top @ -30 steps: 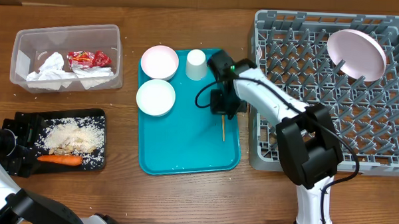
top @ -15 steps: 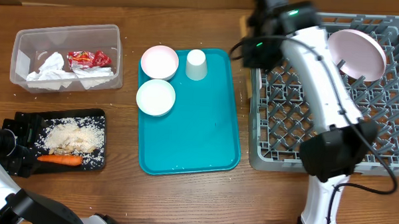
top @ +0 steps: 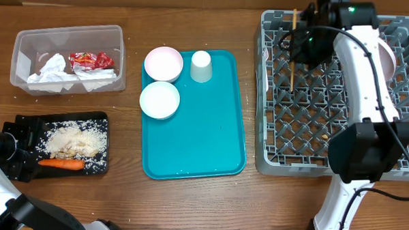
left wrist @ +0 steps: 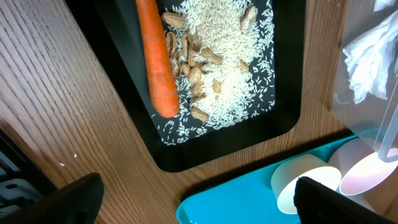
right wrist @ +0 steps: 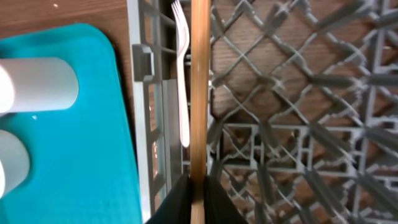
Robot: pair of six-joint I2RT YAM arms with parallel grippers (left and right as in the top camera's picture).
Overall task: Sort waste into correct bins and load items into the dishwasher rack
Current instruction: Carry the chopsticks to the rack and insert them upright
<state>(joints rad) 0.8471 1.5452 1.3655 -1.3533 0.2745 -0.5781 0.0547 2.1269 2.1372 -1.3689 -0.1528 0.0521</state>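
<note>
**Right end effector pinches the wooden stick over the rack**

The right end effector (right wrist: 198, 191) is closed narrowly on a thin wooden stick (top: 292, 53), with a finger pressed to each side of the stick's near end in the wrist view; the stick hangs over the upper left part of the large square grey plastic dishwasher rack with upright pegs (top: 272, 131), just beside a white plastic fork (right wrist: 181, 81) lodged along the rack's wall; whether the stick touches the pegs cannot be told. The left end effector (left wrist: 198, 186) stands wide and holds nothing, near the edge of the shallow black rectangular tray (left wrist: 211, 149) at the lower left of the desk (top: 188, 203); an orange carrot (left wrist: 155, 56) lies in that tray. A small pale pink bowl, a small white bowl (top: 163, 64) and a small white cup (top: 201, 66) sit on the teal serving tray (top: 203, 142).
</note>
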